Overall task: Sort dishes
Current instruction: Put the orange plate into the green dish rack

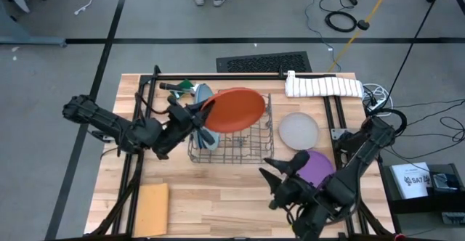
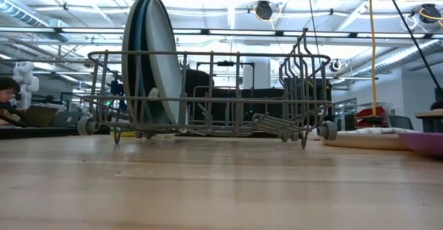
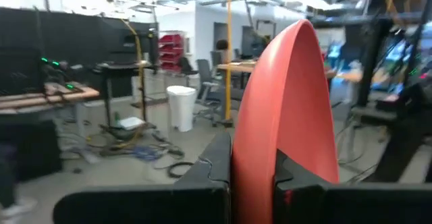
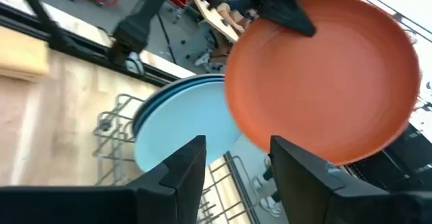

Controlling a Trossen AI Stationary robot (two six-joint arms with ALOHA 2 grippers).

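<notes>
Both arms are matte black and chunky-jointed, the left gripper (image 1: pixel 205 117) and right gripper (image 1: pixel 274 174) each ending in two flat, angular dark fingers (image 4: pixel 177 177).

Place: an open-plan robotics lab or workshop.
Ceiling: exposed pipes and ducts (image 2: pixel 228 29) run under strip lights.
Floor: bare grey concrete, marked with black tape lines (image 1: pixel 218 41), loose cables (image 1: pixel 341 19) trailing across it.
Workstation: a wooden table (image 1: pixel 218 197) in a black metal frame (image 1: pixel 218 75).
Background: workbenches (image 3: pixel 40 96), office chairs (image 3: pixel 206 89), red parts bins (image 3: pixel 171 48), a white waste bin (image 3: pixel 180 107).
People: a person (image 2: pixel 8 98) sits at a bench on the far side.
</notes>
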